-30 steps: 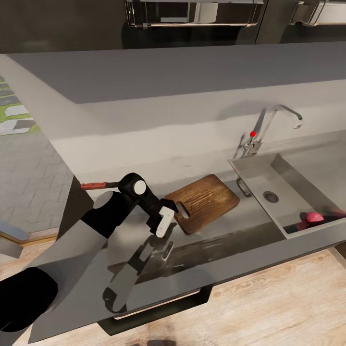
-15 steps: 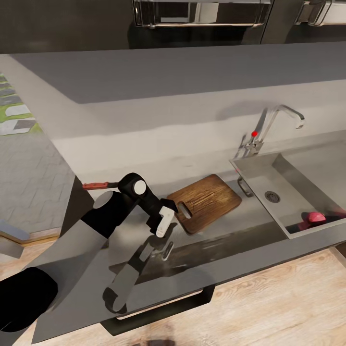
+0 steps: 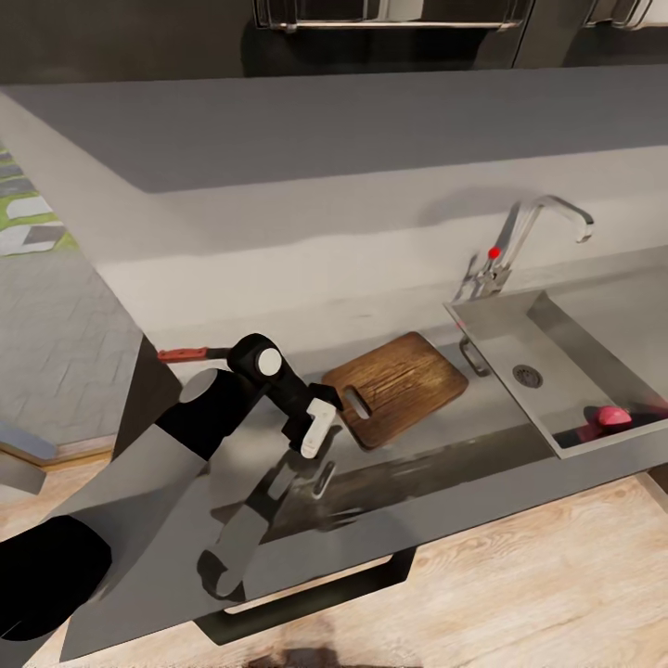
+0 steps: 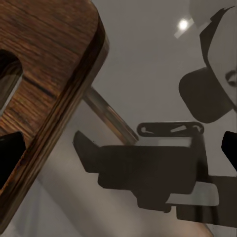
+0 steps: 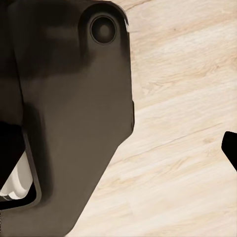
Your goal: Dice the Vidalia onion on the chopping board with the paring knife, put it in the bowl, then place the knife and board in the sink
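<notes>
i'm looking at a kitchen: a long grey reflective countertop (image 3: 436, 464) with a rectangular stainless-steel sink (image 3: 496, 325) and grey metal tap (image 3: 529, 232), a brown wooden chopping board (image 3: 399, 385), dark cabinets (image 3: 167, 46) above, and a pale wood-plank floor (image 3: 547, 575).

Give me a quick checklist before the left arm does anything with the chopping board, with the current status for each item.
1. Left hand near the slot end of the chopping board: ok.
2. Hand holding the board: cannot tell; the wrist view shows the board's edge close, but no clear grip.
3. Board lying flat on the countertop, beside the sink: ok.
4. Vidalia onion out of the sink: not ok, it sits in the basin's near corner.
5. Paring knife within view, on the counter behind the left arm: ok.
6. Right hand ready: cannot tell; its camera looks at wooden floor.
</notes>
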Available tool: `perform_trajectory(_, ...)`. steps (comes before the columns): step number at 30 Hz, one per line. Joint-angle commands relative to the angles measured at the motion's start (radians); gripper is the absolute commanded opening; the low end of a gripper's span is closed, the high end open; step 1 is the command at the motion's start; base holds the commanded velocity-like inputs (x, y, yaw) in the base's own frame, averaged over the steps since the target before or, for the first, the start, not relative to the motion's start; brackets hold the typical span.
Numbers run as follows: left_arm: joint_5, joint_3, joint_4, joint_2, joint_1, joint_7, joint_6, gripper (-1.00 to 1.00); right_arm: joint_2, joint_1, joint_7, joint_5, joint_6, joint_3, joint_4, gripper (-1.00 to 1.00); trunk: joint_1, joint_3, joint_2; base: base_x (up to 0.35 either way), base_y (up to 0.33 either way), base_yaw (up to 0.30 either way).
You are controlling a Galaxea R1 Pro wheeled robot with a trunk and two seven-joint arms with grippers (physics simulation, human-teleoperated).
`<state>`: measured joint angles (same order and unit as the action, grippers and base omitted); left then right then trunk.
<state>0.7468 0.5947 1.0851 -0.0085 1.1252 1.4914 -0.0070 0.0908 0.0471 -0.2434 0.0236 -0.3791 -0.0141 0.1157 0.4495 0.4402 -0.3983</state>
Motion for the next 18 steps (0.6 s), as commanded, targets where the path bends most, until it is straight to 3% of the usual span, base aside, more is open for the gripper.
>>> perform_trajectory(1,0.003,0.000,0.000,0.000,0.001,0.003,-0.001,1.00,0.001,0.000,-0.004,0.002,-0.003,-0.001,-0.001,1.00,0.000,0.002,-0.002,0.000,0.000,0.000)
perform_trajectory(11,0.003,0.001,0.012,0.011,0.001,0.006,0.001,1.00,0.002,0.000,-0.004,0.002,-0.004,-0.001,-0.001,1.00,0.000,0.004,-0.002,0.000,0.000,0.000)
perform_trajectory(18,0.003,-0.001,0.084,0.023,0.001,0.010,0.003,1.00,0.002,0.000,-0.003,0.002,-0.004,-0.001,-0.001,1.00,0.000,0.004,-0.002,0.000,0.000,0.000)
